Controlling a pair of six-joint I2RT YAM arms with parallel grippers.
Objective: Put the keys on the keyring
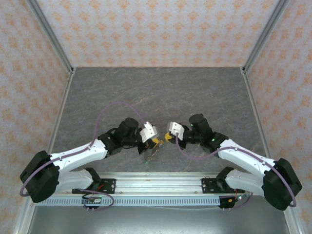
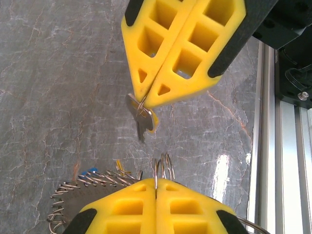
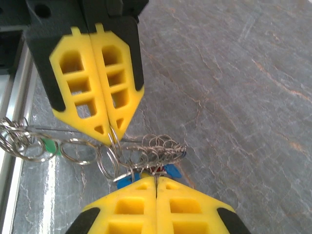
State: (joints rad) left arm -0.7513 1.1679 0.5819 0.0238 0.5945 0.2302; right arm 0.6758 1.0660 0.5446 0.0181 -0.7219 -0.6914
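Your left claw (image 2: pixel 156 187) is pressed together on a small steel loop (image 2: pixel 163 169) that stands up from its tips. The loop belongs to the thin grey-brown, bumpy-rimmed metal keyring (image 2: pixel 68 197), which spreads out beside that claw over the grey marbled table (image 2: pixel 58 73). Your right claw (image 2: pixel 146 97) meets it tip to tip, clamped on a tiny silvery key (image 2: pixel 140 119) with a yellow head, which is near the loop but apart from it. On your right wrist camera, a blue-headed key (image 3: pixel 126 179) and a green-tagged key (image 3: pixel 48 146) sit among the rings.
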